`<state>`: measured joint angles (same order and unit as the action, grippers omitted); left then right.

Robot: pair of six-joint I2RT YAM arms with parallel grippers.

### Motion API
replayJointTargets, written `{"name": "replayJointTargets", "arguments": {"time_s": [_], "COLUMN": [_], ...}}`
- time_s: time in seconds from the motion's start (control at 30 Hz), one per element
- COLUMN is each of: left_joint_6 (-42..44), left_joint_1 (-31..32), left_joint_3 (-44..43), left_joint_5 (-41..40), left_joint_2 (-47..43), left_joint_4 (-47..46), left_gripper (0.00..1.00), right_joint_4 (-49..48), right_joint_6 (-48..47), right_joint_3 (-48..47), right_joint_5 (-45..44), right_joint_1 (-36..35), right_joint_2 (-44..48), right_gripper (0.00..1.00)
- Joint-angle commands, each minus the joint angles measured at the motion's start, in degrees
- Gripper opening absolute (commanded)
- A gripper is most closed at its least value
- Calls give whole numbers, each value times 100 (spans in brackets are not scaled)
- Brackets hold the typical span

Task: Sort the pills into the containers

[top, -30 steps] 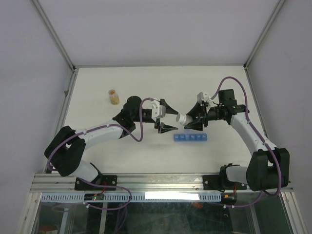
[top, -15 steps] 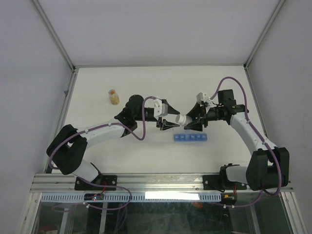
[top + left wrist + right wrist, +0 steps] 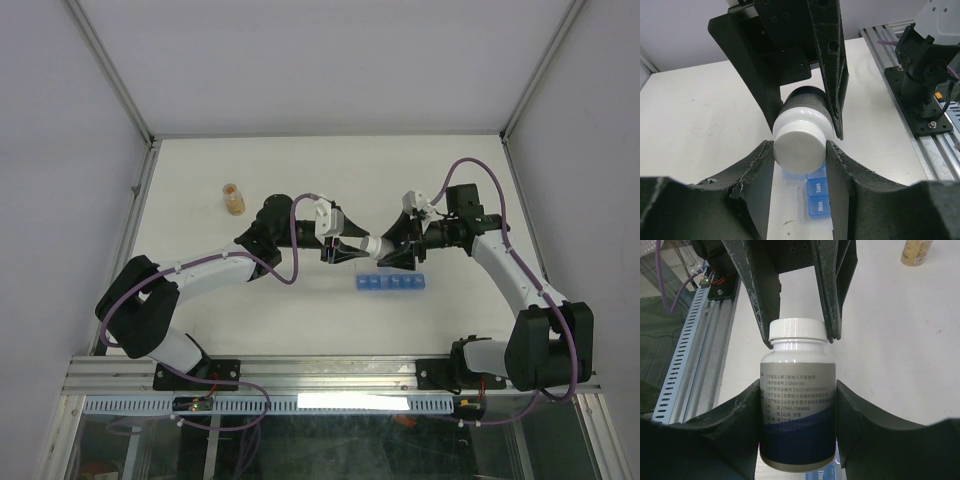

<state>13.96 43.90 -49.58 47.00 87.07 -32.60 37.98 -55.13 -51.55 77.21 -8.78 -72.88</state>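
Note:
A white pill bottle (image 3: 376,244) with a grey and blue label hangs sideways above the table between the two arms. My right gripper (image 3: 398,245) is shut on its body (image 3: 797,405). My left gripper (image 3: 345,246) faces it, and its fingers press both sides of the white cap (image 3: 801,147). The blue pill-organizer strip (image 3: 391,284) lies on the table just below and in front of the bottle, with one lid open. In the left wrist view (image 3: 818,197) its "Mon." and "Tues." lids show under the cap. A corner of it shows in the right wrist view (image 3: 827,474).
A small clear bottle with orange-tan contents (image 3: 233,198) stands upright at the back left and also shows in the right wrist view (image 3: 916,251). A metal rail (image 3: 330,372) runs along the near table edge. Enclosure walls stand at the left, back and right.
My left gripper has stayed beside the bottle, and its jaws have narrowed from wide open onto the cap. The right gripper and bottle have stayed in place.

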Motion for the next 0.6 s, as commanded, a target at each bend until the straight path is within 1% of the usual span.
{"name": "replayJointTargets", "arguments": {"time_s": [0.0,0.07,0.13,0.2,0.23,0.33,0.4,0.43,0.57], "left_joint_6": [-550,-1216,-1995,-2960,-3403,-4436,-4717,-4783,-4767], "left_joint_1": [70,73,102,166,218,523,749,824,873], "left_joint_3": [-106,-14,136,258,263,116,-32,-63,-73], "left_joint_5": [7,-295,-806,-1672,-2101,-3385,-3985,-4113,-3983], "left_joint_2": [-127,-218,-359,-471,-667,-844,-857,-846,-816], "left_joint_4": [-266,-279,-322,-190,13,897,1379,1450,1338], "left_gripper": [0,0,0,0,0,0,0,0,0], "right_joint_4": [-54,-66,-138,-210,-218,-224,-229,-221,-228], "right_joint_6": [-117,-84,3,87,112,151,165,169,187], "right_joint_3": [-293,-318,-307,-301,-303,-330,-340,-339,-343], "right_joint_5": [112,66,4,-47,-54,-72,-69,-66,-54], "right_joint_1": [-31,-28,-28,-28,-32,-28,-28,-29,-32], "right_joint_2": [-19,-24,-33,-57,-78,-127,-130,-130,-108], "right_gripper": [0,0,0,0,0,0,0,0,0]}}
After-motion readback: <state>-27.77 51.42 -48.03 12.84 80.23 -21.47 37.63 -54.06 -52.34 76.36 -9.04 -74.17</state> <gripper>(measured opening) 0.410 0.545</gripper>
